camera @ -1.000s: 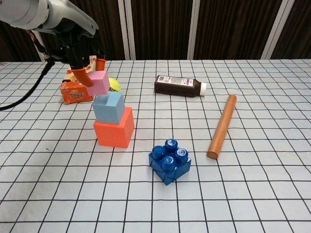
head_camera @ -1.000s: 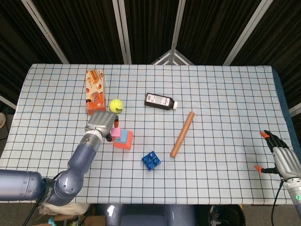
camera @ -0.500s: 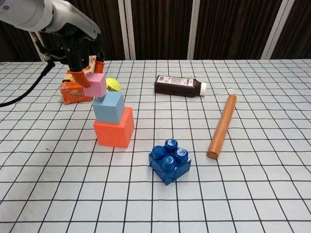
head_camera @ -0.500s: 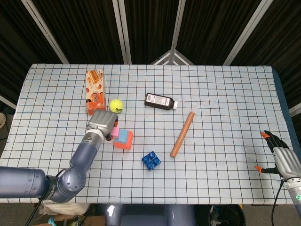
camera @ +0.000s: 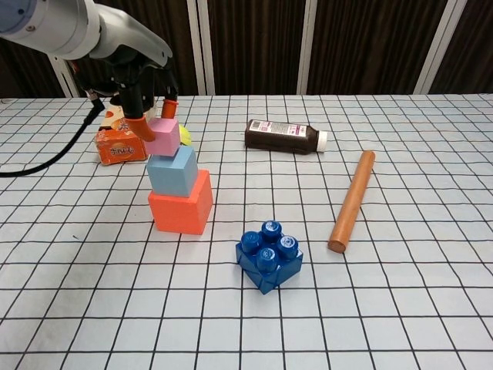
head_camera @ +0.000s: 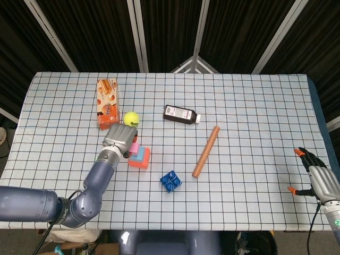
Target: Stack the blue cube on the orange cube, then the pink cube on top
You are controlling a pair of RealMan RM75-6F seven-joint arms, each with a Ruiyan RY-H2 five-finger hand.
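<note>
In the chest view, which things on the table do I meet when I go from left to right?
snack box → stack of cubes → blue brick → dark bottle → wooden rod.

Left hand (head_camera: 120,138) over pink cube (head_camera: 135,146) on stacked cubes

Printed matter before me: tennis ball (head_camera: 131,118), dark brand lettering, too small to read, dark bottle (camera: 282,136) lying on its side at centre far, white label with fine print, illegible, orange snack box (head_camera: 107,103) far left, white wording, unreadable.
</note>
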